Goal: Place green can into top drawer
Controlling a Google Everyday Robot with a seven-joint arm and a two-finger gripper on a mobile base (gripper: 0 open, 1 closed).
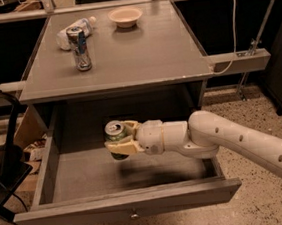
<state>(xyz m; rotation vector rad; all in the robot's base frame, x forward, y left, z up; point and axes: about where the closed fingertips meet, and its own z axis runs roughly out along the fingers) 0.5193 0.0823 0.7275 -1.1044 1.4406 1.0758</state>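
Gripping the green can (115, 132), tool (116, 139) hangs inside top drawer (91, 210).

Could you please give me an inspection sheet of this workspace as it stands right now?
Surface: grey table top, with three items towards its back left.
Job's things: green can upright, held above the inside of the pulled-out top drawer; it seems not yet set down.
Clutter: tall slim can standing; plastic bottle lying behind it; bowl further right.
Grippers: the gripper is shut on the green can, reaching in from the right over the drawer.
Cables: white cable runs down at the back right to the side rail.
Surroundings: speckled floor; black chair on the left.
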